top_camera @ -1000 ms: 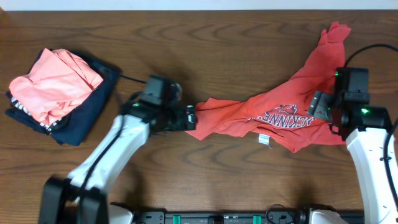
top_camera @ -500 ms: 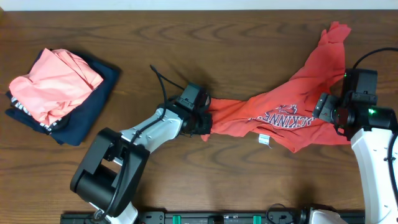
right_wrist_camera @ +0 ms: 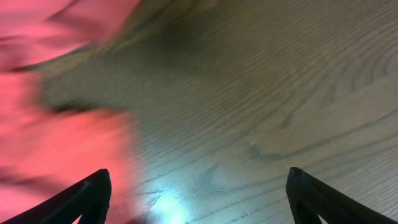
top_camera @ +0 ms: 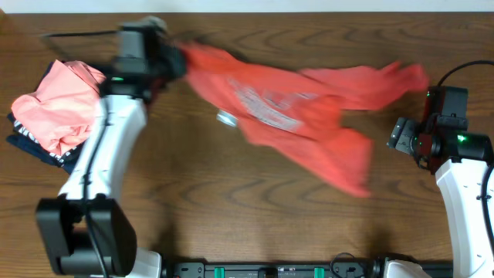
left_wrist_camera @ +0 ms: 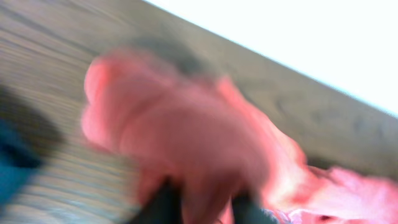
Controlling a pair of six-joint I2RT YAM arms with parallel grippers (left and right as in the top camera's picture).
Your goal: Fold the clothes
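- The left gripper (top_camera: 174, 63) is pinching a bunched edge of the coral-red T-shirt (top_camera: 285, 108) at the far left of the table (top_camera: 193, 208). In the left wrist view its dark fingers (left_wrist_camera: 158, 206) are sitting close together with red cloth (left_wrist_camera: 186, 137) between them.
- The right gripper (top_camera: 401, 136) is hovering at the right side with its jaws spread wide. Its fingertips (right_wrist_camera: 93, 186) are framing bare wood, and the red cloth (right_wrist_camera: 62, 124) is lying just to one side.
- The T-shirt is stretching, blurred, from the left gripper rightward across the far half of the table, with one flap trailing nearer.
- A salmon-pink folded garment (top_camera: 62, 104) is resting on a dark navy folded garment (top_camera: 35, 148) at the left edge, just beside the left arm.
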